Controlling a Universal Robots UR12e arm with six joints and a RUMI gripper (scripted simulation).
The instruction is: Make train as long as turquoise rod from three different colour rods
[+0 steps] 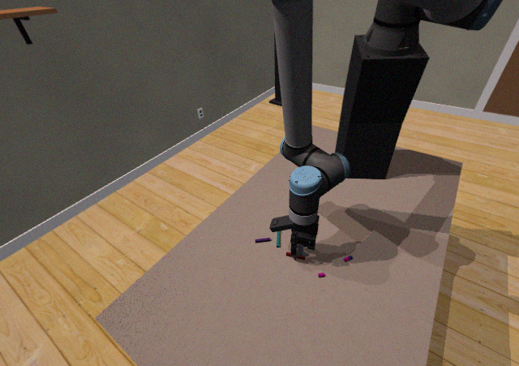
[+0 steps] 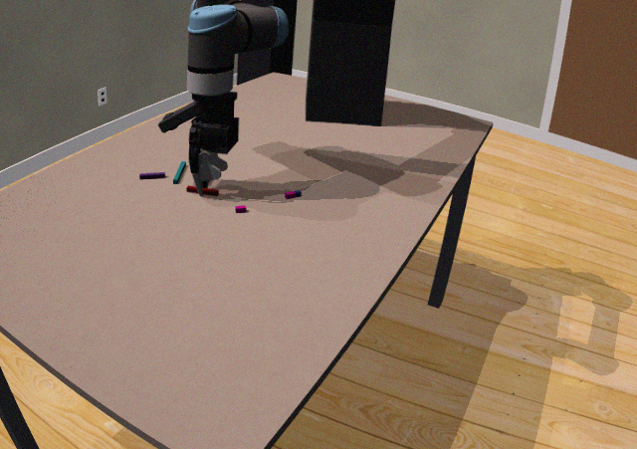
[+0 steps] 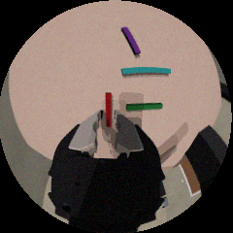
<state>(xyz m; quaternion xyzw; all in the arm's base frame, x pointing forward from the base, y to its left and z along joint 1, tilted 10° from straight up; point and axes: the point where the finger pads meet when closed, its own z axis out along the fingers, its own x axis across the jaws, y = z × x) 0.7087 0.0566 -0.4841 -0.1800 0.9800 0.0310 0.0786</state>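
From the top, the tool [image 1: 297, 251] [image 2: 204, 189] [image 3: 108, 111] partly covers the red rod [image 1: 289, 254] [image 2: 210, 191] [image 3: 108, 101], which lies on the surface [image 1: 251, 307] [image 2: 205, 280] [image 3: 58, 73]. The turquoise rod [image 1: 278, 239] [image 2: 178, 172] [image 3: 146, 71] is partly cut off by the tool; the purple rod [image 1: 263, 239] [image 2: 152, 175] [image 3: 131, 41] shows whole.

From outside, one finger crosses the red rod's front. A short magenta rod [image 1: 321, 274] [image 2: 240, 209] lies alone; another magenta rod [image 1: 347, 259] [image 2: 290, 194] meets a tiny blue rod [image 1: 351, 257] [image 2: 298, 193], their joint hard to make out.

At the wrist, the fingers stand slightly spread around the red rod's near end, unpinched. A straight, dark green rod [image 3: 145, 106] lies beside it.
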